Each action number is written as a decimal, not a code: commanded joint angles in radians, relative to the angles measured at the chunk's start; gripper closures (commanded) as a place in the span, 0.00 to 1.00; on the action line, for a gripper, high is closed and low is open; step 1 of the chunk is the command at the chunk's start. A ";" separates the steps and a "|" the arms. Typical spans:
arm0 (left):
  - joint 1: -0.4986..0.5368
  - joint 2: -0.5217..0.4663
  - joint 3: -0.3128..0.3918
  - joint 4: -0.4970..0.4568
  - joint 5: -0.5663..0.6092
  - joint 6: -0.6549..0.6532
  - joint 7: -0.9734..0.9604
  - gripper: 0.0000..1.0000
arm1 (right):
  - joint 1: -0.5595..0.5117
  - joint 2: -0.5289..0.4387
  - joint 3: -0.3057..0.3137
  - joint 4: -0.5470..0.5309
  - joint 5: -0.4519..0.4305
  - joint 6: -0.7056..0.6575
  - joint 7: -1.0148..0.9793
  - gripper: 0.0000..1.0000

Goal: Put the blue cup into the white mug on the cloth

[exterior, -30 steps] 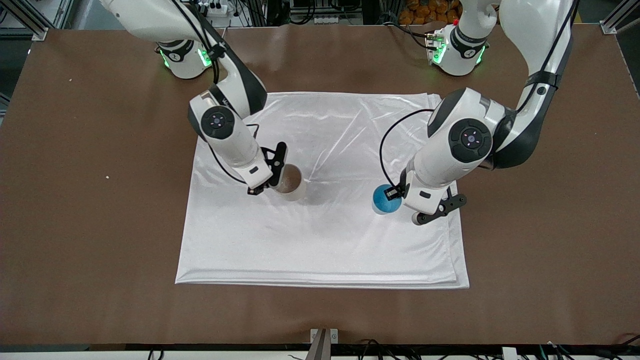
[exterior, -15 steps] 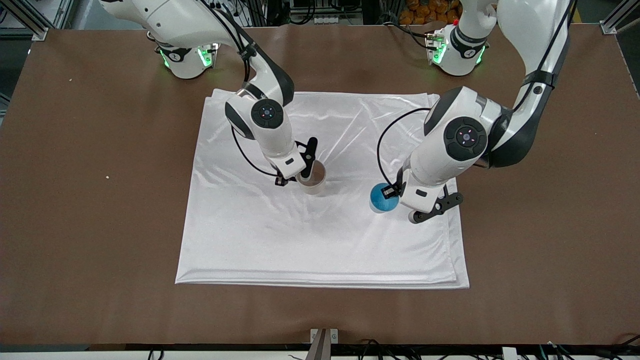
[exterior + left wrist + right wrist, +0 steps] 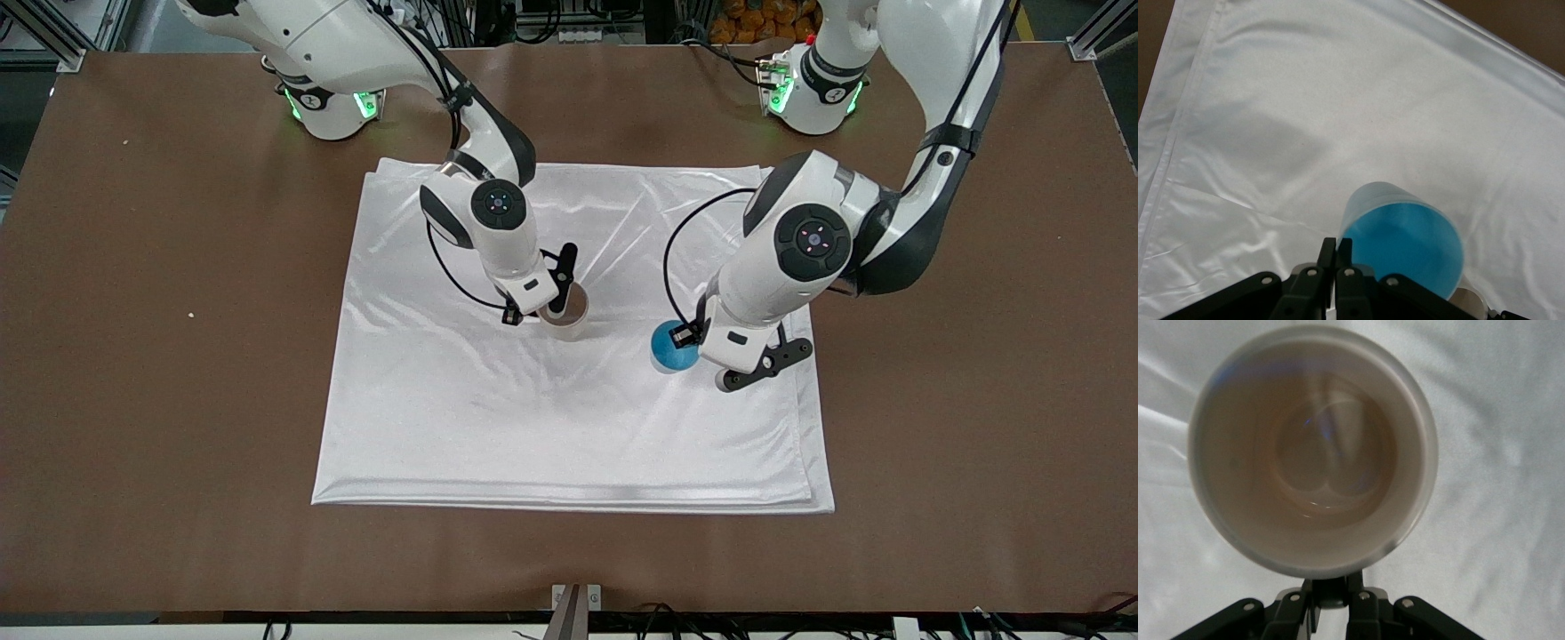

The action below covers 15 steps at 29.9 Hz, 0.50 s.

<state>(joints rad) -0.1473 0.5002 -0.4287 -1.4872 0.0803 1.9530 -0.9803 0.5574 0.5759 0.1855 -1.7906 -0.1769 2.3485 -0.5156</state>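
1. White cloth [image 3: 498, 427] spread flat on brown table [image 3: 133, 356].
2. Right gripper [image 3: 553, 311] grips white mug [image 3: 569, 318] over cloth.
3. Left gripper [image 3: 689, 342] grips blue cup [image 3: 667, 347] over cloth.

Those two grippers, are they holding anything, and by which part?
Left gripper pinches the blue cup by its rim; right gripper grips the white mug by its handle.

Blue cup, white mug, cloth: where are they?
blue cup [image 3: 669, 347], front view, on its blue inside.
white mug [image 3: 1313, 450], right wrist view, on its inside bottom.
cloth [image 3: 498, 427], front view, on bare fabric.
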 commanded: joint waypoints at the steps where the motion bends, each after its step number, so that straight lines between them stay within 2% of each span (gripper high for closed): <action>1: -0.018 -0.017 0.005 -0.013 -0.001 -0.011 -0.028 1.00 | 0.006 0.024 -0.006 0.027 -0.021 0.002 0.023 0.91; 8: -0.026 -0.017 0.005 -0.012 -0.001 -0.011 -0.040 1.00 | -0.002 0.030 -0.008 0.025 -0.033 0.015 0.023 0.81; 10: -0.029 -0.017 0.004 -0.012 -0.001 -0.011 -0.041 1.00 | -0.001 0.030 -0.008 0.025 -0.036 0.015 0.023 0.71; 12: -0.044 -0.017 0.005 -0.012 -0.004 -0.011 -0.041 1.00 | -0.005 0.030 -0.008 0.025 -0.042 0.014 0.022 0.69; 15: -0.057 -0.015 0.005 -0.010 -0.004 -0.011 -0.047 1.00 | -0.008 0.027 -0.008 0.025 -0.053 0.012 0.022 0.59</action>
<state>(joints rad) -0.1758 0.5002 -0.4288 -1.4915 0.0803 1.9530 -0.9954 0.5569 0.5889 0.1748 -1.7893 -0.1928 2.3626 -0.5156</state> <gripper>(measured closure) 0.965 0.744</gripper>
